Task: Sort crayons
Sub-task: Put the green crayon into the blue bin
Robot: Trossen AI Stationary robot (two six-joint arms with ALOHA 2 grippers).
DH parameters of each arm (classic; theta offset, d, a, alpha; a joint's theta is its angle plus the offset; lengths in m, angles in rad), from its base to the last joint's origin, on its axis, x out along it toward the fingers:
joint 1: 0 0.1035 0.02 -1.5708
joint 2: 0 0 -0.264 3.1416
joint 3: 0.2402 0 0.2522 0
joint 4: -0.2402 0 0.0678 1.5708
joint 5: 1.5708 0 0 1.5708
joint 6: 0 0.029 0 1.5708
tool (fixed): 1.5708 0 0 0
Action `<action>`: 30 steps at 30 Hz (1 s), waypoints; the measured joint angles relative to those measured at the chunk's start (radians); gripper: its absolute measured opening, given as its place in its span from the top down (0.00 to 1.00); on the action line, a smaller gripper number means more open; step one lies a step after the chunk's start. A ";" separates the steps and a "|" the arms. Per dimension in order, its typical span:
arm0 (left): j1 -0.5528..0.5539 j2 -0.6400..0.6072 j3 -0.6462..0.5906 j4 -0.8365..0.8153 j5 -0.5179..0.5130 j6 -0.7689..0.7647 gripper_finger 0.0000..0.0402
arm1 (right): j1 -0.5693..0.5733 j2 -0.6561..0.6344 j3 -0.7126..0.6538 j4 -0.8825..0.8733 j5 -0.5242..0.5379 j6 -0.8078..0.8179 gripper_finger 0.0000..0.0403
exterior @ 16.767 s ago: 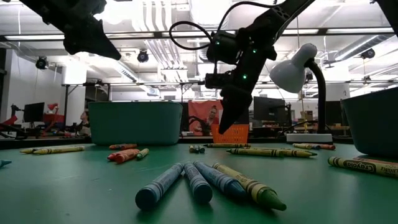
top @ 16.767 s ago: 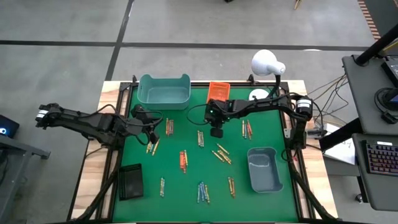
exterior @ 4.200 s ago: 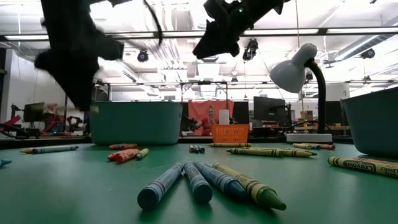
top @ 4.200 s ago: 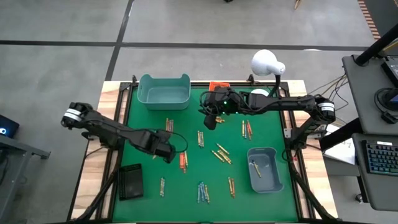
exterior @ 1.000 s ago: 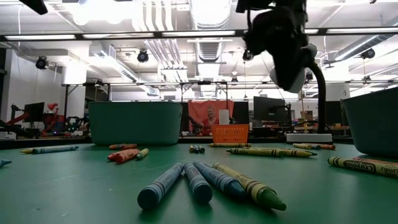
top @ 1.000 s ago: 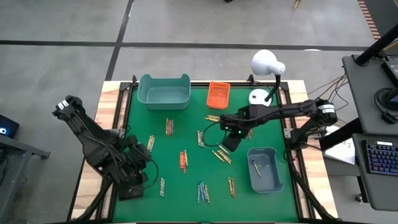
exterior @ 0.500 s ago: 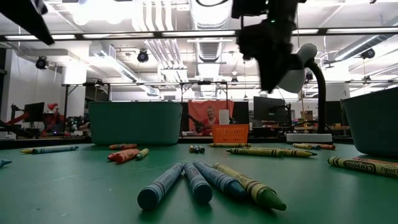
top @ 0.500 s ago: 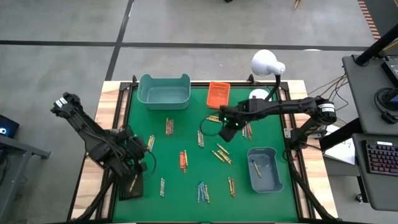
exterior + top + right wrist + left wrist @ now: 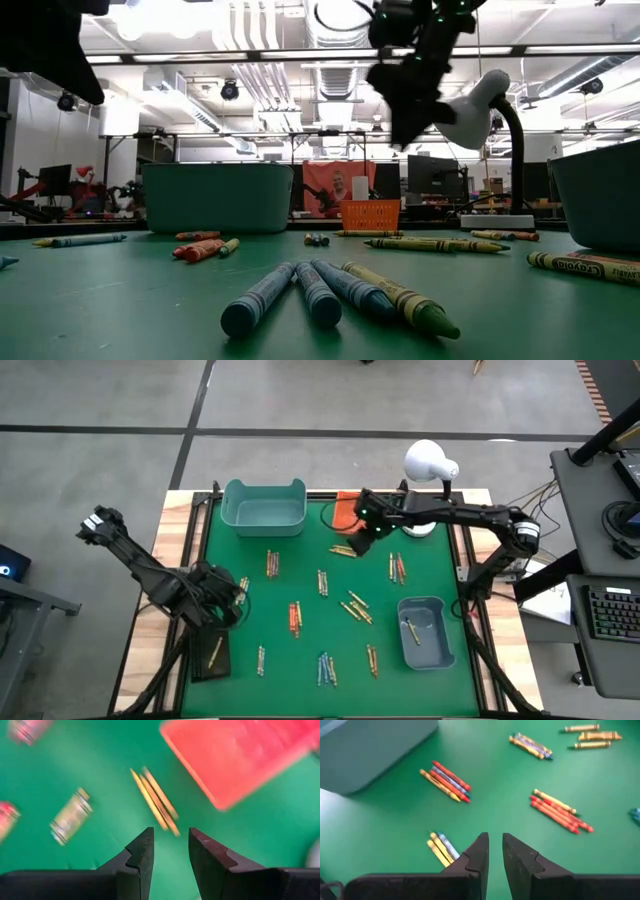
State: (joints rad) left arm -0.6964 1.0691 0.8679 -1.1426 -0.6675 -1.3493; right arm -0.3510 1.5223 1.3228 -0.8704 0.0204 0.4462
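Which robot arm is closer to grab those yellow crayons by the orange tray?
The right one. The right gripper is high up near the yellow crayons, jaws open and empty. The left gripper is far off near the black tray.

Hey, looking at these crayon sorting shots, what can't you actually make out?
- Orange tray, high view: the right arm covers much of it.
- Orange tray, right wrist view: blurred and cut off by the edge.
- Black tray, high view: too dark to see what lies beside the single crayon.
- Crayon labels, high view: too small.
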 joint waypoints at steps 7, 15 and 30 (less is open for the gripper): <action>0.001 0.023 -0.001 0.002 -0.024 0.024 0.91 | 0.023 0.002 -0.007 -0.412 -0.002 0.052 0.73; 0.022 -0.001 -0.001 0.001 -0.049 0.097 0.91 | 0.028 0.002 -0.064 -0.453 0.007 0.074 0.73; 0.214 -0.061 -0.001 0.002 0.003 0.403 0.91 | 0.028 0.005 -0.136 -0.292 0.006 0.078 0.73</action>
State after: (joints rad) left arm -0.4822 1.0084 0.8669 -1.1404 -0.6646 -0.9463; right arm -0.3232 1.5270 1.1870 -1.1620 0.0265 0.5243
